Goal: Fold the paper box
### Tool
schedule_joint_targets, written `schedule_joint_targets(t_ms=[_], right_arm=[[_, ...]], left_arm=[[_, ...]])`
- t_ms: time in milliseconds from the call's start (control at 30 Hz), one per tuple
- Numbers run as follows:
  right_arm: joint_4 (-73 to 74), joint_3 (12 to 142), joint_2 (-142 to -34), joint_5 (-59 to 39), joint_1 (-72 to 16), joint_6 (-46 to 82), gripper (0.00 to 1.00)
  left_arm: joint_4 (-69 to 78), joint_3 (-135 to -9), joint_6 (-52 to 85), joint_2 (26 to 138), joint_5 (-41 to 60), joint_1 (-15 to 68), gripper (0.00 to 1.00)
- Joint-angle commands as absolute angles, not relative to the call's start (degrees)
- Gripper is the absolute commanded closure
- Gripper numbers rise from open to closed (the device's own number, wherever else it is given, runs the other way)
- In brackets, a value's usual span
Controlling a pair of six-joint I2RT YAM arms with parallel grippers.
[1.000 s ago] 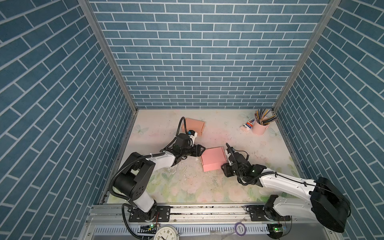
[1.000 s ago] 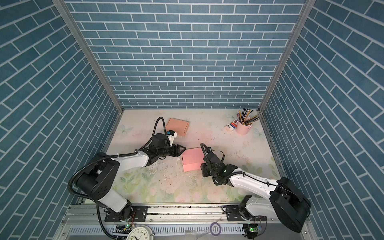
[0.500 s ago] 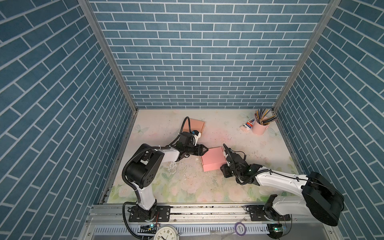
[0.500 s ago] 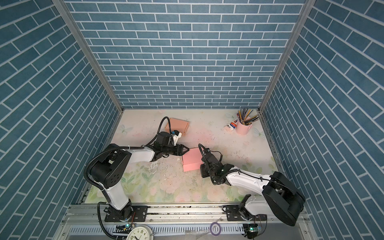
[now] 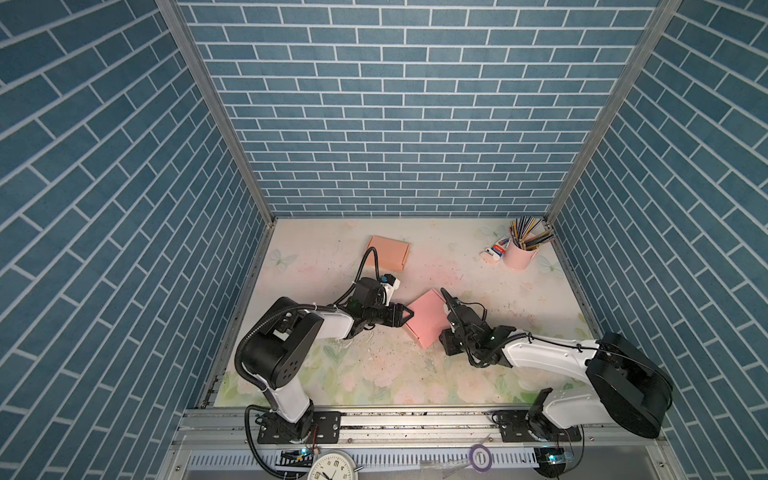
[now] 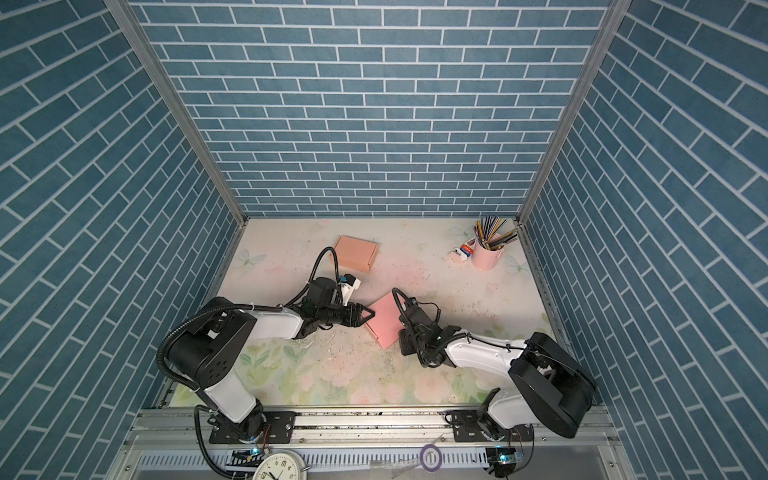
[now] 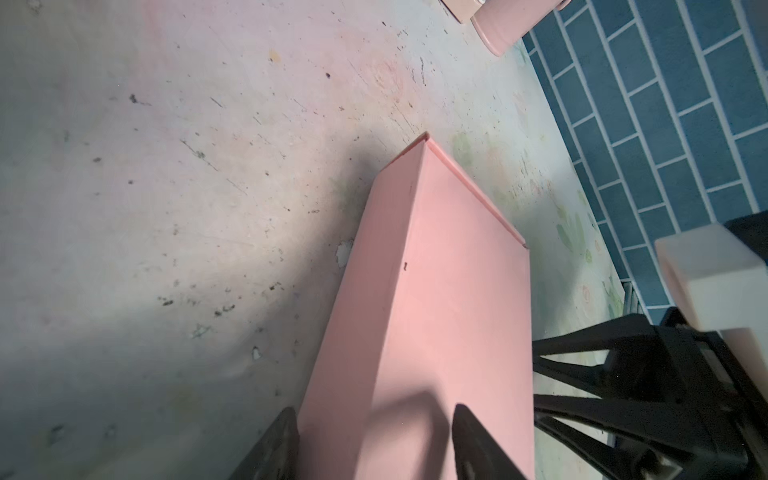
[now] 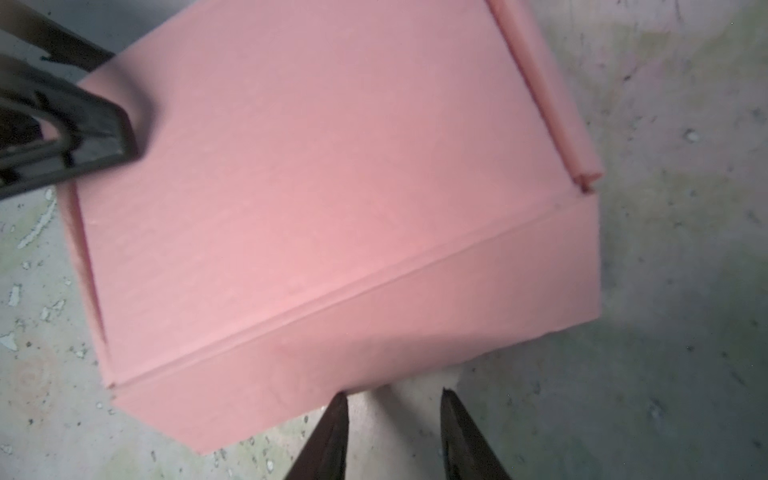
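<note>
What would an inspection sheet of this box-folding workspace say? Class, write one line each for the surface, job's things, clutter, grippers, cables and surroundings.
Surface: floral mat, scuffed and speckled.
Job's things: pink box, lid down, lying between the grippers; peach box behind it, apart.
Clutter: pencil cup at the far right; clock and tape ring on the front ledge.
Grippers: left gripper open, astride a box corner; right gripper open, empty, at the box's side.
Cables: black cable loops above the left wrist.
Surroundings: blue brick walls on three sides.
</note>
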State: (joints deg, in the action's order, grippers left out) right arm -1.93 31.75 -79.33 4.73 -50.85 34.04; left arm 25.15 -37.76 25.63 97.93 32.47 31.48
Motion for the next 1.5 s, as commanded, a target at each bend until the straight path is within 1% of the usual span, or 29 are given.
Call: schedule_joint_targets(t_ms=[0, 200, 500, 1067, 1333, 1467], right_arm=[[-0.69, 33.59, -80.49, 4.83, -51.15, 33.45, 0.61], [0.06, 33.32, -81.36, 4.39, -51.23, 33.86, 0.61], [0.68, 33.91, -81.84, 4.09, -51.84, 33.88, 0.61], [5.01, 35.37, -84.64, 3.40, -57.53, 35.78, 0.62], [4.65, 31.25, -81.04, 5.14, -58.06, 36.62, 0.60], [3.85, 28.88, -78.45, 6.22, -58.03, 37.22, 0.60]], left_arm=[[27.33, -36.45, 26.70, 96.44, 33.09, 33.25, 0.41], [28.33, -34.93, 28.00, 95.46, 32.61, 35.99, 0.42], [32.68, -30.91, 32.10, 94.16, 32.62, 36.94, 0.42], [35.44, -25.67, 36.56, 88.81, 30.96, 40.78, 0.42], [35.96, -22.04, 37.70, 86.59, 29.07, 40.75, 0.42], [34.71, -20.40, 37.46, 84.83, 27.16, 40.57, 0.38]])
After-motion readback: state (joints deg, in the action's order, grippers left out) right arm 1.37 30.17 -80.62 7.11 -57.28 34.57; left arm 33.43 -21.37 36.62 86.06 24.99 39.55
